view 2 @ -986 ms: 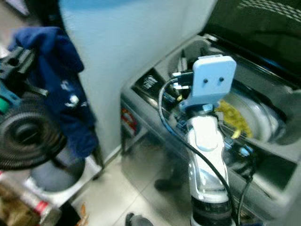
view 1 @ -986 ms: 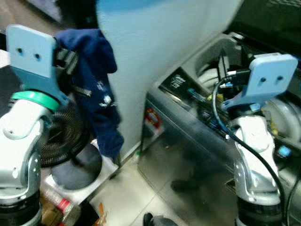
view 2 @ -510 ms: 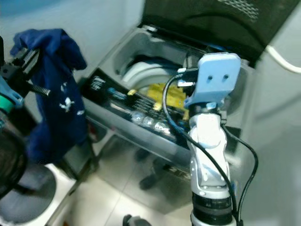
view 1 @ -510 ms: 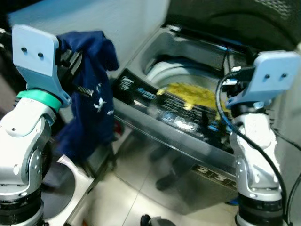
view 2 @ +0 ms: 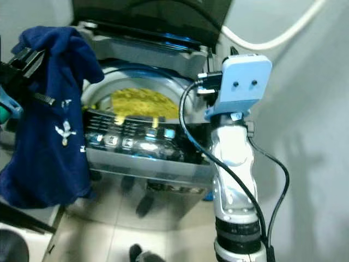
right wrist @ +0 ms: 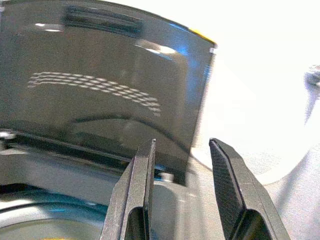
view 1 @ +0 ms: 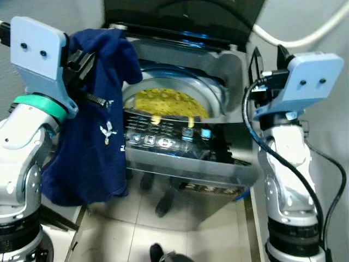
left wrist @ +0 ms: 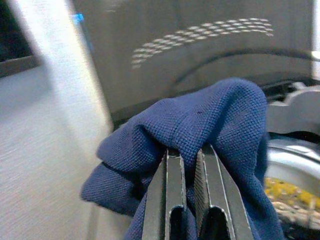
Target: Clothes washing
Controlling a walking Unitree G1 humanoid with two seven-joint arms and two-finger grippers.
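Note:
A navy blue garment [view 1: 98,136] with a small white print hangs from my left gripper [left wrist: 189,151], which is shut on a fold at its top. It dangles in front of the left corner of the top-loading washing machine [view 1: 185,164]. The dark lid [view 1: 185,13] stands raised. Yellow laundry [view 1: 169,102] lies in the drum. My right gripper [right wrist: 182,145] is open and holds nothing, raised beside the machine's right side and facing the lid.
A white hose [view 1: 305,35] curves along the grey wall behind the right arm. The machine's control panel [view 1: 163,141] with lit buttons faces me. Tiled floor [view 1: 163,234] lies below, between my two arms.
The camera has swung round: the machine now sits in the middle with its drum in full view, and the fan and white wall are gone. The garment stays in my left gripper.

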